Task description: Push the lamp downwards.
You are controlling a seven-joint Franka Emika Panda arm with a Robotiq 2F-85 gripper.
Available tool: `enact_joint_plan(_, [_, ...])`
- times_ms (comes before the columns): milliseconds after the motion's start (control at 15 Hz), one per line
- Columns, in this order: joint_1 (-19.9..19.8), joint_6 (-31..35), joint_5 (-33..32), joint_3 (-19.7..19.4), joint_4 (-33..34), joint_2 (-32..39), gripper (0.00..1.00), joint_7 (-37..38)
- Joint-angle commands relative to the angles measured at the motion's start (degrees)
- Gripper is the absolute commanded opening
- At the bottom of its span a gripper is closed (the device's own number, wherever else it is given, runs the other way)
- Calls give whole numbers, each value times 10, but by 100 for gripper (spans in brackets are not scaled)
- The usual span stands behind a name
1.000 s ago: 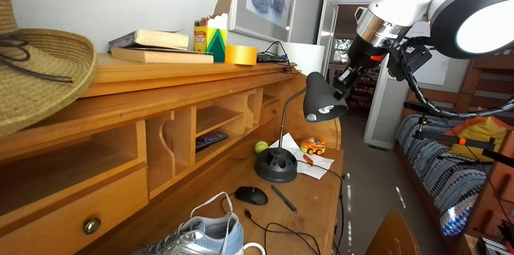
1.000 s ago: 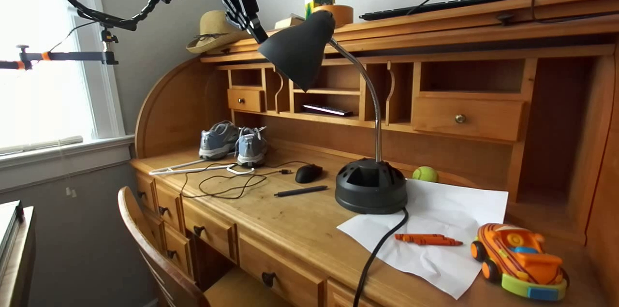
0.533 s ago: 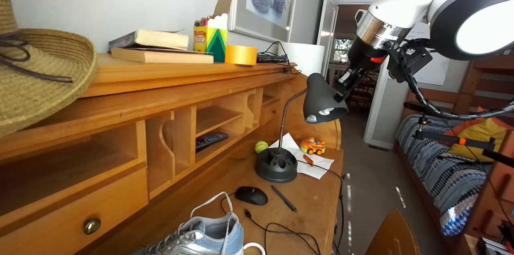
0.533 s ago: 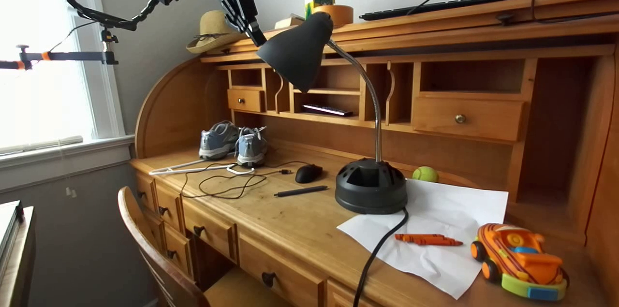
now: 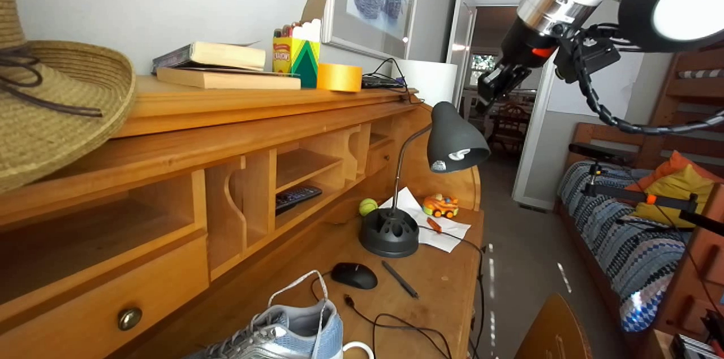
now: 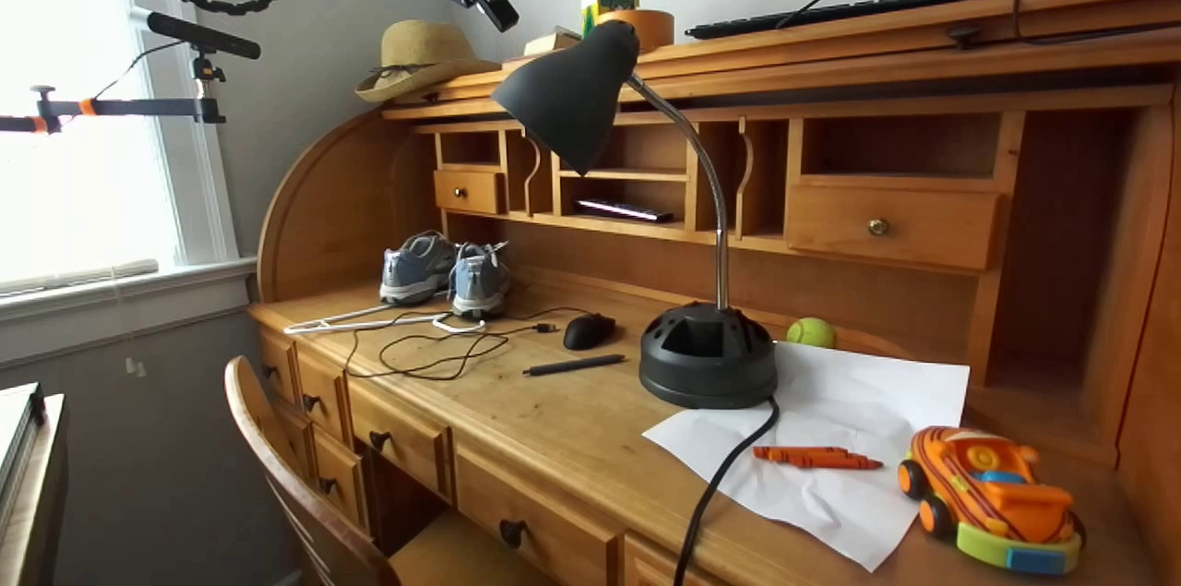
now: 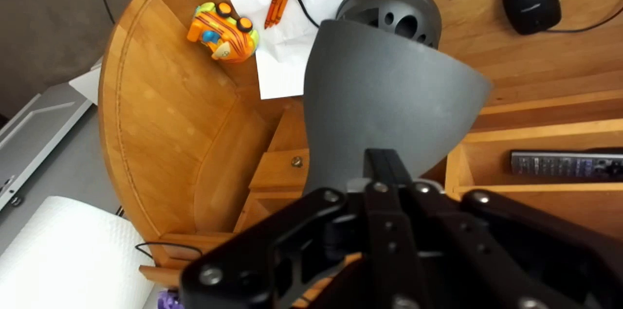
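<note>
The black lamp stands on the desk. Its dome base [image 6: 709,355] is upright. A thin curved neck [image 6: 712,189] carries the shade-like head [image 6: 574,97], which also shows in an exterior view [image 5: 454,141] with its opening tilted down and a pale bulb inside. In the wrist view the head [image 7: 384,99] fills the middle and partly covers the base [image 7: 394,5]. My gripper [image 5: 482,107] is shut and empty, fingertips together. It hangs just above the head with a small gap, as the other exterior view [image 6: 504,14] shows too. In the wrist view its fingertips [image 7: 382,153] overlap the head.
The desk hutch [image 6: 904,134] rises behind the lamp. A mouse [image 6: 589,330], pen [image 6: 574,364], cables, shoes [image 6: 480,280], paper [image 6: 858,401] with crayons [image 6: 817,457], a tennis ball [image 6: 812,333] and toy car [image 6: 992,498] lie on the desk. A chair [image 6: 277,457] stands in front.
My gripper has risen off the rim of the lamp head, where it was touching or nearly touching, and now hangs above it. The lamp head looks almost unmoved.
</note>
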Motion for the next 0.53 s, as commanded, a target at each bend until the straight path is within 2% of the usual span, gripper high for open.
enact_joint_plan(0, [12, -60, 40, -11, 11, -53, 27, -49])
enact_joint_plan(200, [45, -136, 98, -41, 40, -81, 47, -120])
enact_joint_plan(333, [68, -211, 145, -63, 74, -88, 62, -170])
enact_joint_plan(467, [82, -269, 179, -78, 103, -92, 78, -196])
